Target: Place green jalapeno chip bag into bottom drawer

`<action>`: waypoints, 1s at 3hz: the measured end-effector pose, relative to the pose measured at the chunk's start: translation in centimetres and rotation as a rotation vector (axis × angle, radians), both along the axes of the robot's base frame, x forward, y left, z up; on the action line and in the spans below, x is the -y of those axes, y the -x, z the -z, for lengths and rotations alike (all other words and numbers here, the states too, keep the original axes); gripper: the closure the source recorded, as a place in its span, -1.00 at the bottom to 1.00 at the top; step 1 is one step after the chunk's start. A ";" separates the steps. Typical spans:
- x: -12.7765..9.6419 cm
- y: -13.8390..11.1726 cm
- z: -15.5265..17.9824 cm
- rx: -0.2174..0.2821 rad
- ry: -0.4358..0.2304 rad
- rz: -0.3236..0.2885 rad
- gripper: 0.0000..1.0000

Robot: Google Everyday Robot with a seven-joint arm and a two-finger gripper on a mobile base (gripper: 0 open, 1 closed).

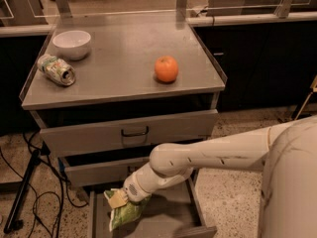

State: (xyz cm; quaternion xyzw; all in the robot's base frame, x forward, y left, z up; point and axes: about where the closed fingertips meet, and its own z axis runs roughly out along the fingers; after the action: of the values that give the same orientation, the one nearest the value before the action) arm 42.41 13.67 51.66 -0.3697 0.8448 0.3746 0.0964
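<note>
The green jalapeno chip bag (pixel 125 213) hangs from my gripper (pixel 119 199) over the left part of the open bottom drawer (pixel 171 217), low above its grey floor. The gripper is shut on the bag's top edge. My white arm reaches in from the right, passing in front of the middle drawer. I cannot tell whether the bag's lower end touches the drawer floor.
On the cart top (pixel 124 68) stand a white bowl (pixel 72 44), a crushed drink can (pixel 56 70) and an orange (pixel 166 69). The two upper drawers (pixel 133 131) are close above my arm. Cables and a black stand leg (pixel 22 197) lie on the floor at left.
</note>
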 end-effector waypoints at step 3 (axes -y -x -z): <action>-1.9 -0.5 5.6 -0.067 -0.007 0.027 1.00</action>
State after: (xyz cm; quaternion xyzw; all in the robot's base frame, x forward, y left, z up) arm 42.91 15.57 46.09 -0.3451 0.8512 0.3885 0.0742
